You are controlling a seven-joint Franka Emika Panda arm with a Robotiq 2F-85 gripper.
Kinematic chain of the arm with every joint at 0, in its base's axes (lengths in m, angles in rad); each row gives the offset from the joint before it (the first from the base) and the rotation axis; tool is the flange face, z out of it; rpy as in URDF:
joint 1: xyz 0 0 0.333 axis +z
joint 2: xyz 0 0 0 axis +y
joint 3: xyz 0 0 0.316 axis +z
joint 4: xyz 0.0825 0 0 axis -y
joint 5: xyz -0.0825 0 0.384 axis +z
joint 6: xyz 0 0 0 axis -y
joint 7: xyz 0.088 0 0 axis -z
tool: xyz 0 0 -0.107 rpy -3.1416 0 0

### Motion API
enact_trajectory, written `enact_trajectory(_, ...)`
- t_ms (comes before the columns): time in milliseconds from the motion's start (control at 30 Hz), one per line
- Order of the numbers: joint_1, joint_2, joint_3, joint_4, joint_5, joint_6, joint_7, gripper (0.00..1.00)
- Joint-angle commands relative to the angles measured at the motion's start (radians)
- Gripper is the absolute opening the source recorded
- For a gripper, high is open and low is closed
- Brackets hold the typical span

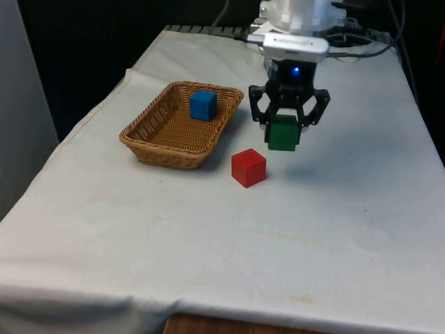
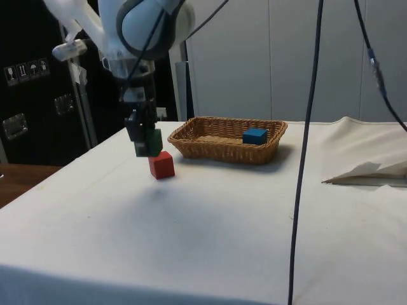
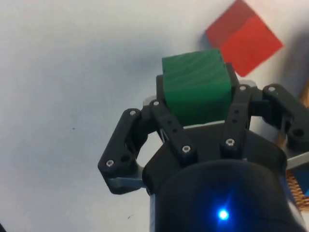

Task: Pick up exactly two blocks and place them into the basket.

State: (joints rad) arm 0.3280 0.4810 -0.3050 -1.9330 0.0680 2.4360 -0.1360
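My gripper is shut on a green block, held a little above the cloth. The same green block hangs in the side view, and in the wrist view the green block sits squeezed between the black fingers. A red block rests on the cloth just below and beside it, toward the front view's left. The wicker basket stands further to the front view's left with a blue block inside. Side view: red block, basket, blue block.
White cloth covers the table. A black cable hangs down across the side view. Folded cloth lies at the table's edge in the side view.
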Motion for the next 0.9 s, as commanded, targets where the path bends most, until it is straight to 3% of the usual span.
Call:
enact_trajectory(0,0.000,-0.011,-0.007,-0.009,-0.008,0.002,-0.004,0.00)
enact_trajectory(267,-0.005,-0.036,-0.048,-0.033,-0.002,0.006,-0.053,0.00)
enact_trajectory(400,-0.001,-0.033,-0.063,-0.031,0.000,0.000,-0.061,0.00)
enact_trajectory(633,-0.008,-0.064,-0.105,-0.067,0.001,0.008,-0.110,0.00)
enact_trajectory(700,-0.003,-0.057,-0.110,-0.061,0.001,0.001,-0.106,0.00)
enact_trajectory(767,-0.011,-0.068,-0.123,-0.073,0.004,0.006,-0.130,0.00)
enact_trajectory(867,-0.013,-0.068,-0.137,-0.074,0.007,0.005,-0.146,0.00)
